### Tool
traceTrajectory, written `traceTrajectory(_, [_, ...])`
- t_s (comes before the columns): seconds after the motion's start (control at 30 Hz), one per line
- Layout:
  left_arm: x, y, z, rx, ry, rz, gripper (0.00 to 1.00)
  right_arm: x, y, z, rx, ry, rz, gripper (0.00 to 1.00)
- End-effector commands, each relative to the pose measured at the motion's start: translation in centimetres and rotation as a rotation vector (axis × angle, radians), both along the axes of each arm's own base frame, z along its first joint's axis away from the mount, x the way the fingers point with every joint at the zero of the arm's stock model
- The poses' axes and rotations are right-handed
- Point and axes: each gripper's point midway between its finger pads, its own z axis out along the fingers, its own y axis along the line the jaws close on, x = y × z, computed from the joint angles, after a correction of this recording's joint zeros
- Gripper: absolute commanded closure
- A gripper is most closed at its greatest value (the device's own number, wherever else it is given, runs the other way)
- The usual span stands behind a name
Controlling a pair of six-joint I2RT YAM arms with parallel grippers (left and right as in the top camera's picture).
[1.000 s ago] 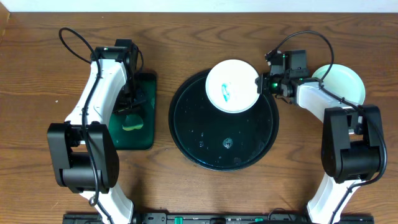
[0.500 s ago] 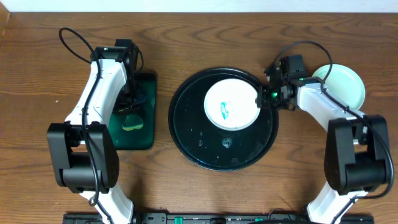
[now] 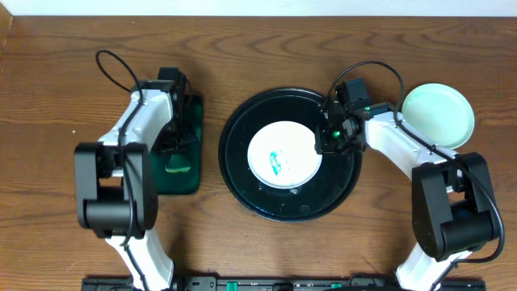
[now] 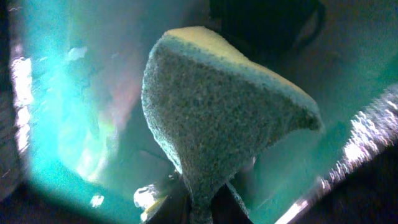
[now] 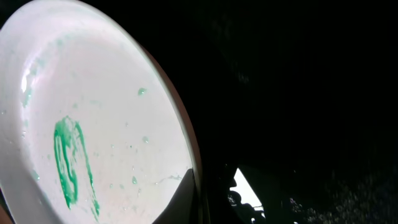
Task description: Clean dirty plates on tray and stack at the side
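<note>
While the white plate [image 3: 283, 155], teal smear unwiped, lies mid black tray [image 3: 242, 190] w/ its right rim pinched in the closed right end effector [image 3: 324, 139], only a mint-green plate [image 3: 437, 115] sits aside on the table [image 3: 48, 81] at right, so cleaning & stacking remain. Left end effector [image 4: 200, 200] is clamped on the sponge [image 4: 217, 118] over the green tray [image 3: 191, 182]. Vs. 1 sec ago the plate has come from the tray's far rim to its middle.

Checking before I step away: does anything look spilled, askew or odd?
The white plate has a teal smear near its centre, with specks around it; droplets dot the black tray. The sponge is pinched out of shape in the left gripper. Nothing looks broken.
</note>
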Motion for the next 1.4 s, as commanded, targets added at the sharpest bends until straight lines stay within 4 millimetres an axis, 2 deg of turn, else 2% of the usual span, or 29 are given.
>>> traceTrajectory(0.0, [0.0, 0.0, -2.0, -0.002, 0.036, -0.040, 0.93, -0.2, 0.1, 0.5, 0.004, 0.003, -0.008, 0.99])
traceTrajectory(0.17, [-0.1, 0.0, -3.0, -0.003, 0.060, -0.053, 0.93, -0.3, 0.1, 0.4, 0.002, 0.004, -0.001, 0.99])
traceTrajectory(0.3, [0.4, 0.0, -1.7, -0.003, 0.027, -0.062, 0.93, -0.4, 0.1, 0.4, 0.002, 0.007, -0.002, 0.99])
traceTrajectory(0.5, [1.3, -0.2, 3.8, -0.011, -0.105, -0.052, 0.93, -0.5, 0.1, 0.4, 0.000, 0.010, -0.001, 0.99])
traceTrajectory(0.6, [1.3, -1.3, 6.6, -0.075, -0.179, -0.055, 0.93, -0.4, 0.1, 0.4, 0.000, 0.004, 0.006, 0.99])
traceTrajectory(0.73, [1.1, -2.7, 9.2, -0.161, -0.247, -0.064, 0.93, -0.4, 0.1, 0.4, 0.001, 0.003, 0.006, 0.99])
traceTrajectory(0.8, [1.1, -4.3, 10.2, -0.250, -0.273, -0.075, 0.93, -0.4, 0.1, 0.4, 0.001, 0.003, 0.006, 0.99])
traceTrajectory(0.83, [1.1, -6.4, 10.9, -0.369, -0.287, -0.099, 0.93, -0.4, 0.1, 0.4, 0.001, 0.003, 0.006, 0.99])
traceTrajectory(0.93, [0.9, -9.6, 11.6, -0.516, -0.289, -0.148, 0.93, -0.3, 0.1, 0.4, 0.002, 0.000, 0.006, 0.99])
traceTrajectory(1.13, [0.5, -15.5, 12.0, -0.584, -0.295, -0.281, 0.93, -0.3, 0.1, 0.4, 0.002, -0.002, 0.006, 0.99])
traceTrajectory(1.27, [0.3, -19.5, 10.8, -0.578, -0.285, -0.324, 0.93, -0.2, 0.1, 0.5, 0.003, -0.003, 0.006, 0.99])
traceTrajectory(1.37, [0.2, -22.0, 9.0, -0.581, -0.258, -0.340, 0.92, -0.3, 0.2, 0.5, 0.009, 0.000, 0.007, 0.99])
